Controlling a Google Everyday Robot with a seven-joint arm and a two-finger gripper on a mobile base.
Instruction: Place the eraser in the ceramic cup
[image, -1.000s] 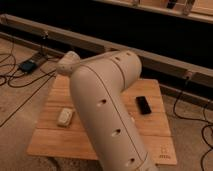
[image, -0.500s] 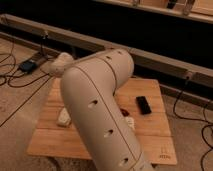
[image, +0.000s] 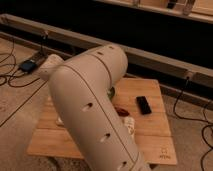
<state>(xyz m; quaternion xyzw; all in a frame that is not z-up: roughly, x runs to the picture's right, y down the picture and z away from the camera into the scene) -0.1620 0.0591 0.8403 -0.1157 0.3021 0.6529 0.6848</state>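
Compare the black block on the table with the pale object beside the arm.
The black block is dark; the pale object is whitish. The black block lies in full view, apart from the arm; the pale object is partly hidden behind the arm. The black block sits farther back on the table than the pale object. Both rest on the wooden table. The claw is out of view.

Bent arm (image: 92, 105) fills view; gripper hidden behind.
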